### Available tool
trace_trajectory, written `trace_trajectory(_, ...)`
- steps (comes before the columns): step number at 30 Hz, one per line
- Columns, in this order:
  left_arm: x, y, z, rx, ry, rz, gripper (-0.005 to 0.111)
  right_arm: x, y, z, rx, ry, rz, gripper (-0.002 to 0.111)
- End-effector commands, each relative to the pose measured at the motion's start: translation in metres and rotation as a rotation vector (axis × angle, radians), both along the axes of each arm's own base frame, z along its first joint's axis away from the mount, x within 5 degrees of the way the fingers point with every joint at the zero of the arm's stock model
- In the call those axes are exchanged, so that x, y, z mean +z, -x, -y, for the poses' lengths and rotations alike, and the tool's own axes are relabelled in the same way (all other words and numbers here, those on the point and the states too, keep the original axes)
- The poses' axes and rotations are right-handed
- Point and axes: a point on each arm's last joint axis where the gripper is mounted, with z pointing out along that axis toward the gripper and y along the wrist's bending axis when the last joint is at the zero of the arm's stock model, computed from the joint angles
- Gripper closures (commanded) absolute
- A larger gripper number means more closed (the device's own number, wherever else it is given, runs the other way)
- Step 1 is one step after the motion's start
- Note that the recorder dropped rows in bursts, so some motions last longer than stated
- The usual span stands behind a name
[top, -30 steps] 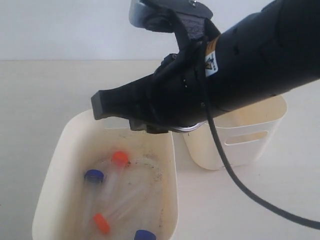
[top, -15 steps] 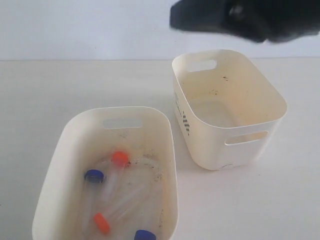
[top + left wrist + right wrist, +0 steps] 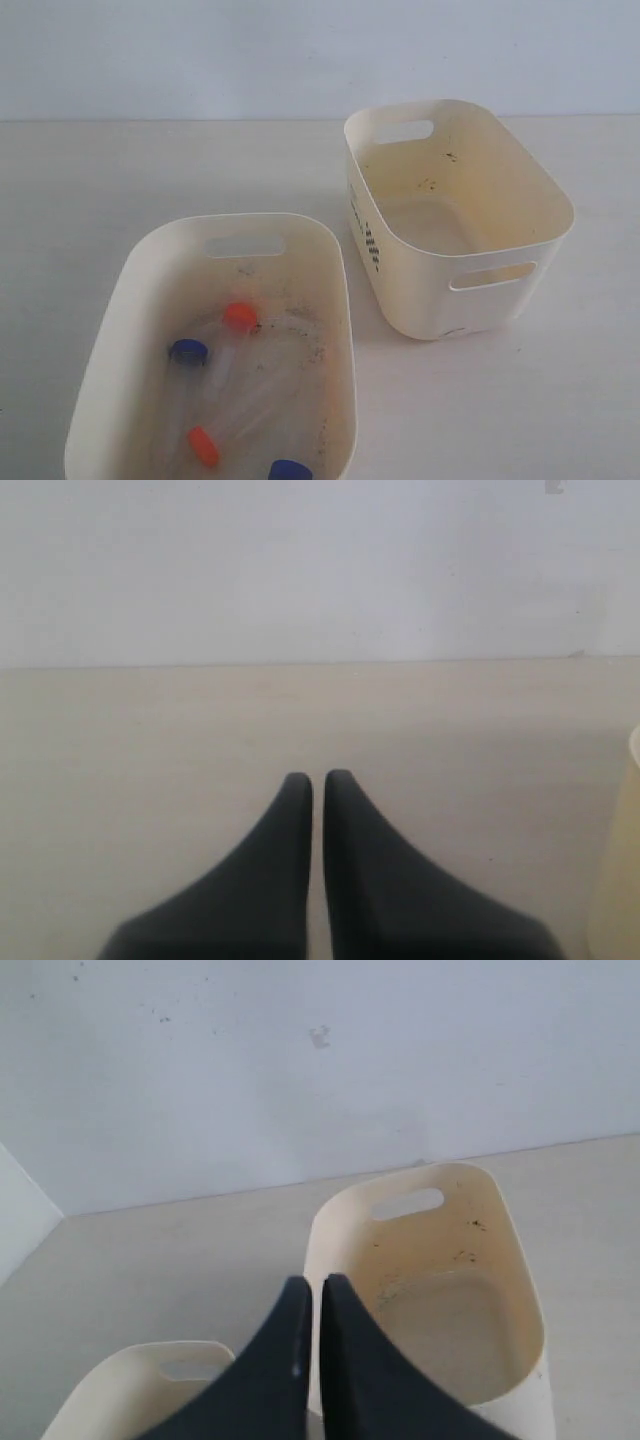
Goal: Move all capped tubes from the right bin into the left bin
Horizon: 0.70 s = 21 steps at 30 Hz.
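Note:
In the exterior view the left bin [image 3: 128,275], grimy-floored, holds the capped tubes: two with orange caps [image 3: 239,316] [image 3: 203,446] and two with blue caps [image 3: 187,351] [image 3: 289,469]. The right bin [image 3: 425,290], with black dotted print on its side, shows nothing but a few specks inside. Neither gripper appears in the exterior view. My left gripper [image 3: 312,778] is shut over bare tabletop with nothing held. My right gripper [image 3: 310,1282] is shut and empty, raised high and drawn back on the near side of the bins, with both bins ahead of it.
The bins stand on a pale beige table against a light wall. A cream bin edge [image 3: 622,860] shows at the side of the left wrist view; I cannot tell which bin it is.
The right arm, which hung low over the bins a second ago, has risen and left the exterior view. The tubes and both bins have not moved.

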Motion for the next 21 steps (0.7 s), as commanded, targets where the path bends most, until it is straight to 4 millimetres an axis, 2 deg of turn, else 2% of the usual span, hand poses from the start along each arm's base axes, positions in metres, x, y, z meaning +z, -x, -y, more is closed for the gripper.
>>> trace_trajectory(1,0.002,0.000,0.000,0.001,0.016,0.009,0.102,-0.041,0.025,0.012,-0.058,-0.050,0.197,0.106)
trace_trajectory(6,0.002,0.000,0.000,0.001,0.016,0.009,0.102,-0.090,0.037,0.017,-0.089,-0.085,0.375,0.106)
trace_trajectory(10,0.002,0.000,0.000,0.001,0.016,0.009,0.102,-0.130,0.034,0.018,-0.104,-0.066,0.388,0.106)
trace_trajectory(12,0.002,0.000,0.000,0.001,0.016,0.009,0.102,-0.132,0.034,0.018,-0.106,-0.067,0.395,0.106)
trace_trajectory(13,0.002,0.000,0.000,0.001,0.016,0.009,0.102,-0.138,0.033,0.017,-0.099,-0.029,0.335,0.106)
trace_trajectory(15,0.002,0.000,0.000,0.001,0.016,0.009,0.102,-0.139,0.033,0.019,-0.116,0.031,0.338,0.106)
trace_trajectory(21,0.002,0.000,0.000,0.001,0.016,0.009,0.102,-0.145,0.032,0.030,-0.308,0.086,0.269,0.106)
